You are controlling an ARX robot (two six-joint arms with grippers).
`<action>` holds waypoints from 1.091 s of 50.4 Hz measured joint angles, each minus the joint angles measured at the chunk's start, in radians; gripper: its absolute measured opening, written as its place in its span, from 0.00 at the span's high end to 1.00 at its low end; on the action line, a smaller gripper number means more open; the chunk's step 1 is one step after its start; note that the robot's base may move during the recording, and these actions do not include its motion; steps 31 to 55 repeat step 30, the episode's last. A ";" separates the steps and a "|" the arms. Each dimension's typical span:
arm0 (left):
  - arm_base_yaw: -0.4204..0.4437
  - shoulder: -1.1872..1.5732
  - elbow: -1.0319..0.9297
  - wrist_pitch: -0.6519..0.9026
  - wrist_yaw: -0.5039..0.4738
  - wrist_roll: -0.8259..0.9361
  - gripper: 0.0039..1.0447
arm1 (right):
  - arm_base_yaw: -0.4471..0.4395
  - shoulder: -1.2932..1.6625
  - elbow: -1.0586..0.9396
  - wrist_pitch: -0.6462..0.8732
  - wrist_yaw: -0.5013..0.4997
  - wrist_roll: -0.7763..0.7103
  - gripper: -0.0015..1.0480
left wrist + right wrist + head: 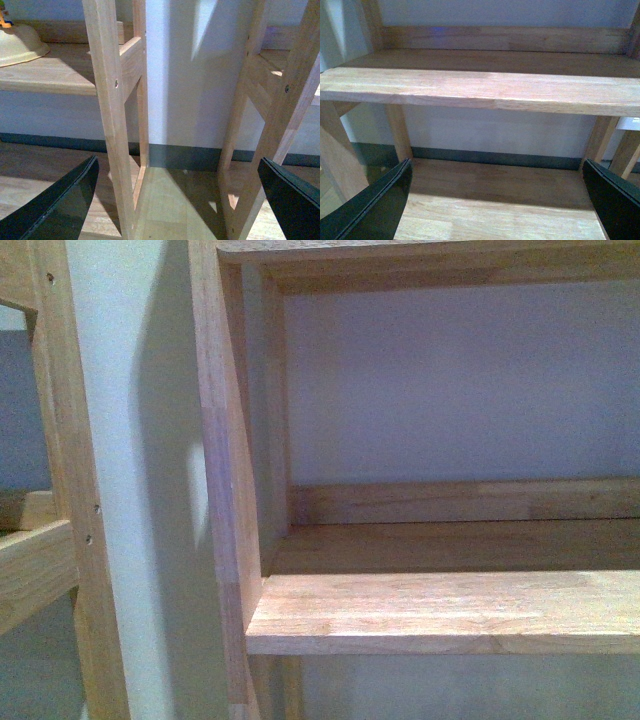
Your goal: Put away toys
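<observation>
A wooden shelf unit [440,610] is seen close ahead in the front view, against a pale wall [150,490]. Left claw [180,200] is spread wide, nothing between its dark fingers [60,205], facing two shelf uprights. Right claw [495,205] is likewise spread and empty (before a bare shelf board [480,90]). A cream-yellow rounded object [20,45], possibly the toy, is glimpsed on a shelf beside the left upright.

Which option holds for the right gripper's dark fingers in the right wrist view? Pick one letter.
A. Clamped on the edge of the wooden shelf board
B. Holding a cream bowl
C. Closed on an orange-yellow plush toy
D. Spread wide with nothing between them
D. The right gripper has its dark fingers at opposite edges of the picture, and between them only the light wooden shelf board and lower boards show.
</observation>
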 joint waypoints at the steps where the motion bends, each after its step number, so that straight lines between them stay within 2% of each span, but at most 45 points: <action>1: 0.000 0.000 0.000 0.000 0.000 0.000 0.05 | 0.000 0.000 0.000 0.000 0.000 0.000 0.00; 55: 0.000 0.000 0.000 0.000 0.000 0.000 0.05 | 0.000 0.000 0.000 0.000 0.000 0.000 0.00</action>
